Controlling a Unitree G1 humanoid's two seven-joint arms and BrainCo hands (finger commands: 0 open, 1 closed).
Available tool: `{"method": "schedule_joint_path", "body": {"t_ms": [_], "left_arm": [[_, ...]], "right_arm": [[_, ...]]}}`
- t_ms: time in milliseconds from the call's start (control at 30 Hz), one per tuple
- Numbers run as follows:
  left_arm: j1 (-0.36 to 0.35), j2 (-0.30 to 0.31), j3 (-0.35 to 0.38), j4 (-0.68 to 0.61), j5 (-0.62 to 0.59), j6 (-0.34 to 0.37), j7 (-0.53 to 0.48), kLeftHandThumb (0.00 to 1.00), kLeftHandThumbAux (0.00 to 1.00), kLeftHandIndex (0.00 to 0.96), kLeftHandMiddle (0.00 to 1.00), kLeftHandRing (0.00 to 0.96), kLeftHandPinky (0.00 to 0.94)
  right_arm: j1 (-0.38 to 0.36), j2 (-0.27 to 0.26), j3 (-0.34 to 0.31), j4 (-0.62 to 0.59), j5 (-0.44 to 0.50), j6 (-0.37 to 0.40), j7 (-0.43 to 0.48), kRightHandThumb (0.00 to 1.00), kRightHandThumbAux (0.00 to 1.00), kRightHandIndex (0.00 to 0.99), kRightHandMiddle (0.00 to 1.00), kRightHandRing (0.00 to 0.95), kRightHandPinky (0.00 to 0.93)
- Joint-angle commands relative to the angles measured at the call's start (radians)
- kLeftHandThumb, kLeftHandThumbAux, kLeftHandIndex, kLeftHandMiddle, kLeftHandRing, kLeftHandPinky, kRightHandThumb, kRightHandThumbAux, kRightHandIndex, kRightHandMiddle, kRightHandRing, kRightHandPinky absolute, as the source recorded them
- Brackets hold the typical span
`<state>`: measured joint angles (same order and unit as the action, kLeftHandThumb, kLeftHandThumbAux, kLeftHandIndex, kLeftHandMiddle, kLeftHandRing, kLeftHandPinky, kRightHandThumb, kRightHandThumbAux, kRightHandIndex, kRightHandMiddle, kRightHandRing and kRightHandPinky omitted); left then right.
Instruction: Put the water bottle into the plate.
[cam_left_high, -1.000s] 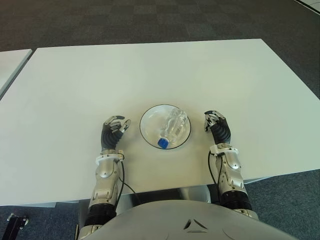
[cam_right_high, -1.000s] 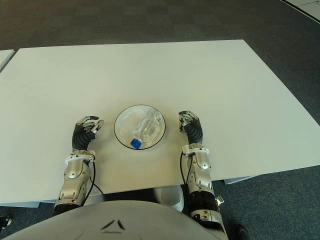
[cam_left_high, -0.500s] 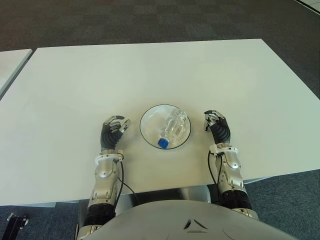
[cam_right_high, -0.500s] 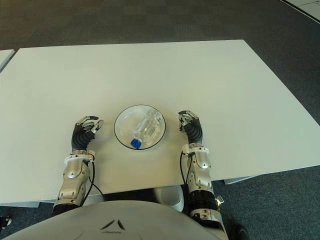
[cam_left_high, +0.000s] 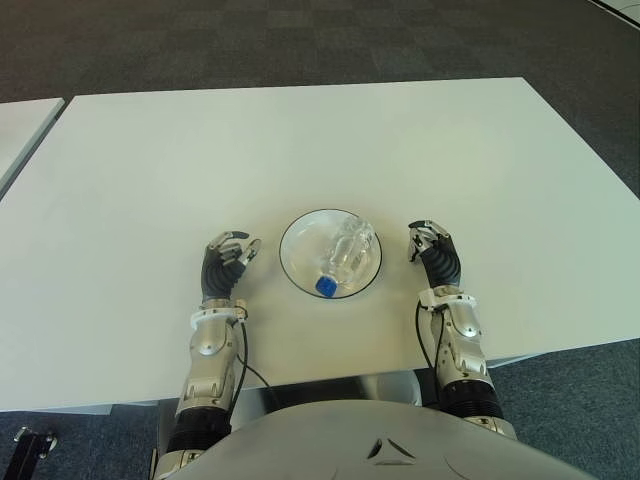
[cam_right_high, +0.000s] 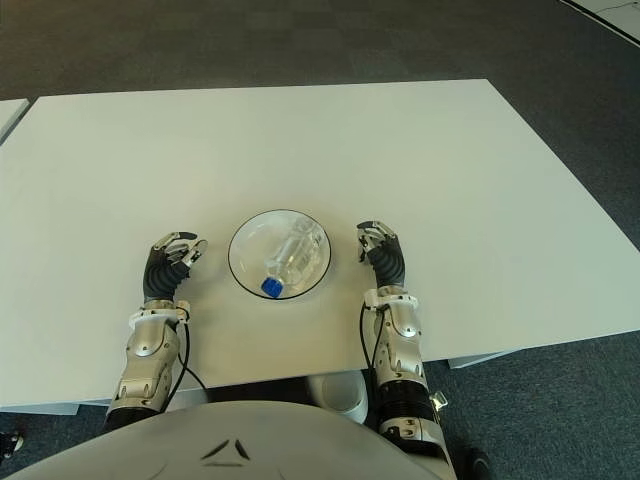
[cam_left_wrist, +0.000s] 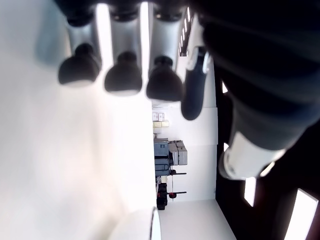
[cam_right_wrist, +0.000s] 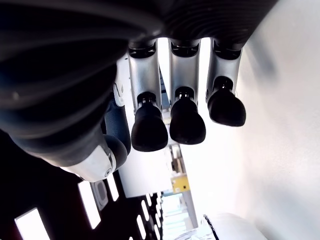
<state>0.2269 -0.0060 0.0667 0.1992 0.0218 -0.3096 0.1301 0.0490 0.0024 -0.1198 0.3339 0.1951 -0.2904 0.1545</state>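
water bottle (cam_left_high: 345, 251) lies on its side inside plate (cam_left_high: 330, 253) on bench (cam_left_high: 300, 140) | left hand (cam_left_high: 226, 264), right hand (cam_left_high: 432, 251) flank plate, fingers loosely curled, empty | task looks done

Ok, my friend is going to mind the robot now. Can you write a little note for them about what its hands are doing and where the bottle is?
Left hand: holds nothing, fingers loosely curled, over the white table on the plate's left.
Right hand: also holds nothing, fingers loosely curled, on the plate's right.
Water bottle: lies on its side in the plate, blue cap toward the robot.
Done: the bottle is in the plate and neither hand touches it.
Left: nothing that shows; check that the bottle lies still.
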Motion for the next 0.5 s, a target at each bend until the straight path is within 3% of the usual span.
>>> {"method": "schedule_joint_path", "body": {"t_ms": [33,500], "left_arm": [[0.010,-0.005,-0.002,-0.006,0.003,0.012,-0.004,0.701,0.720,0.437,0.847,0.847,0.834],[0.016,-0.006,-0.003,-0.020,0.001,0.035,-0.009,0.702,0.720,0.436,0.842,0.840,0.818]], "right_arm": [[0.024,0.008,-0.004,0.024,0.002,0.039,-0.008,0.702,0.731,0.437,0.834,0.819,0.792],[0.026,0.007,-0.002,0.018,0.001,0.038,-0.006,0.701,0.732,0.437,0.837,0.822,0.793]]}}
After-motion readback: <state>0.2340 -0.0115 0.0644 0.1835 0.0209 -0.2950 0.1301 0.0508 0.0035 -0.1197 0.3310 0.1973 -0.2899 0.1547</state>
